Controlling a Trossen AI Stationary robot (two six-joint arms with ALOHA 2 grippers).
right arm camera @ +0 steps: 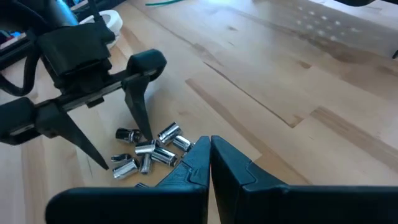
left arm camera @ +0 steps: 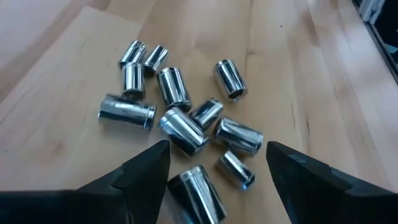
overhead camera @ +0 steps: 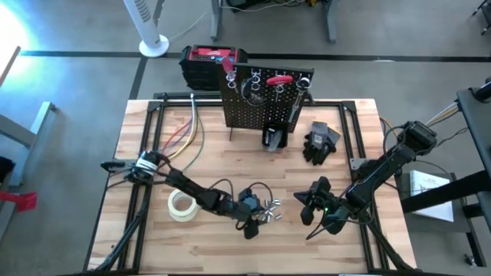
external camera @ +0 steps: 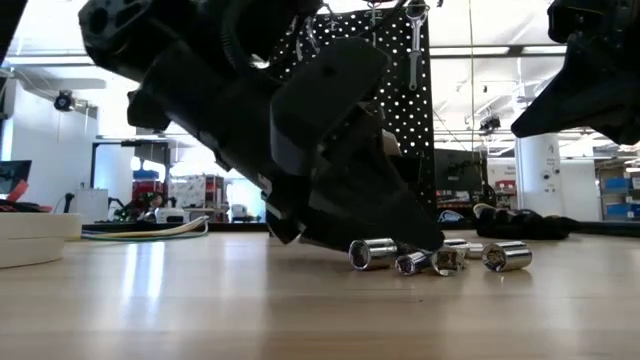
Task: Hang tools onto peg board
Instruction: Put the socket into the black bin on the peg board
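Observation:
A heap of several short silvery sockets lies on the wooden table, right of centre near its front edge. My left gripper is open and slants down over the heap. Its two fingers stand on either side of the nearest sockets, and no touch shows. The right wrist view shows the same fingers straddling the sockets. My right gripper is shut and holds nothing, a little right of the heap. The peg board stands upright at the far middle, with a red-handled tool and a grey wrench hanging on it.
A whitish tape roll lies in front of my left arm. Black gloves lie right of the peg board's small black bin. A red-and-black box stands behind the board, and coloured cables run along the far left.

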